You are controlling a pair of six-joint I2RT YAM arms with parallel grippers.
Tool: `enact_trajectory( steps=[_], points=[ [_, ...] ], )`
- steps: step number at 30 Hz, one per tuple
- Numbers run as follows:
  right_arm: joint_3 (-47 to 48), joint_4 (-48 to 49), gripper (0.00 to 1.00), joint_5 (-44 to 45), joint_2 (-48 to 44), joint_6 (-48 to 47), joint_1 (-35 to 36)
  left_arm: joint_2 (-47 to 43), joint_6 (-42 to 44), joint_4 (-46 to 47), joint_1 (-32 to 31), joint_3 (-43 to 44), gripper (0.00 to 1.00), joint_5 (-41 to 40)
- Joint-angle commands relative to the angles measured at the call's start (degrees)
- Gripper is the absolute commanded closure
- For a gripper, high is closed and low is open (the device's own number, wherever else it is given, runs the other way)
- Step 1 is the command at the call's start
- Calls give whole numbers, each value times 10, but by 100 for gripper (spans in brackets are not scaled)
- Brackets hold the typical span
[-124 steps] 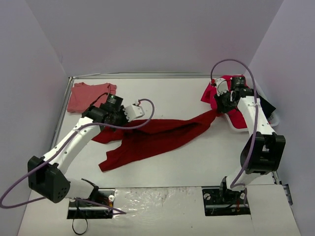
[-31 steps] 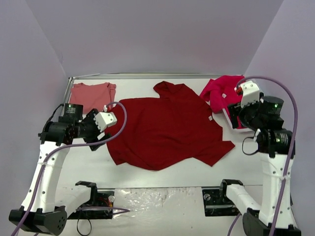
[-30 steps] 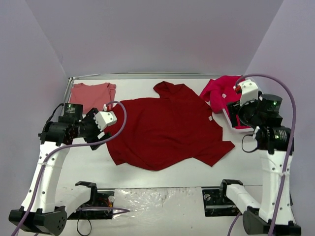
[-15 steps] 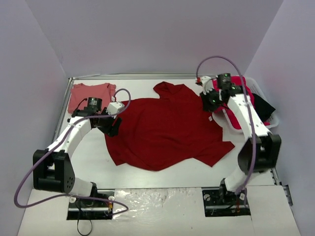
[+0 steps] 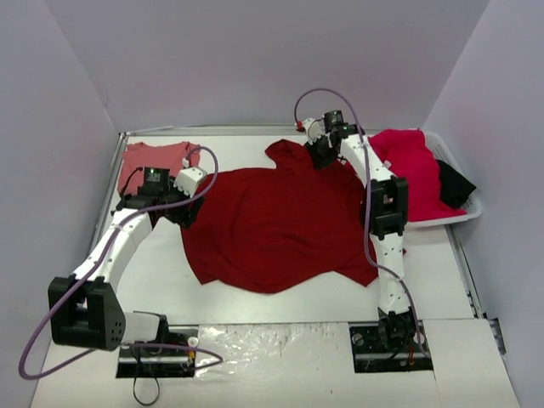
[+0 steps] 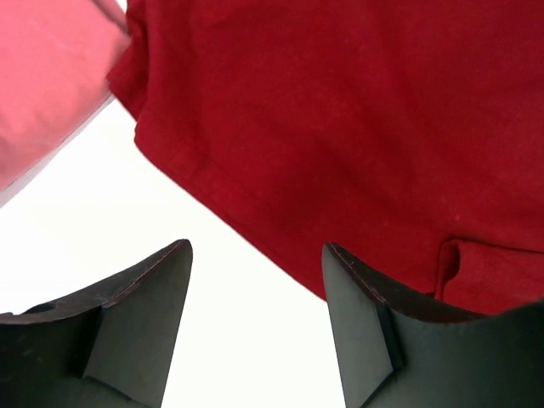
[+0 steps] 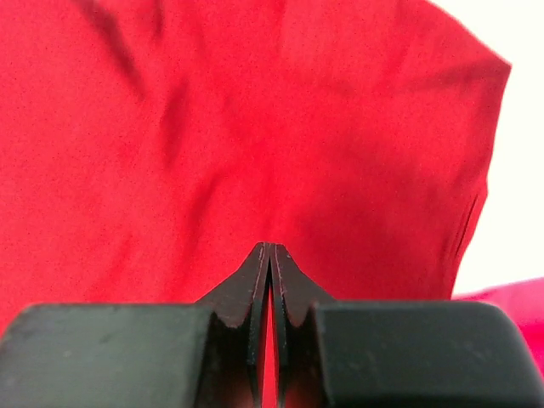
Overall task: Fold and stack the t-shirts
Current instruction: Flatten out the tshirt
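Right gripper moved onto crimson shirt; basket beside.

— How are the arms posed?
— The left arm bends forward and inward. The right arm stretches far out, leaning toward the left.
— And the grippers?
— The left gripper points down, jaws wide apart. The right gripper has its fingertips pressed together.

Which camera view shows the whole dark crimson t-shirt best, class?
The top external view: the dark crimson t-shirt lies spread flat with nearly its full outline visible. The left wrist view shows only one edge of it beside the salmon-pink t-shirt; the right wrist view shows only a close patch of cloth.
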Motion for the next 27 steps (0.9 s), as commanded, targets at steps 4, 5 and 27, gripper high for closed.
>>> enact_trajectory(
  steps=[4, 5, 27],
  points=[
    [163, 2, 100, 39, 105, 10, 17, -30, 13, 11, 9, -18, 38, -36],
    [171, 7, 100, 42, 112, 10, 18, -32, 14, 12, 11, -20, 37, -37],
    [234, 186, 100, 305, 256, 31, -11, -30, 8, 14, 50, -30, 35, -16]
  ],
)
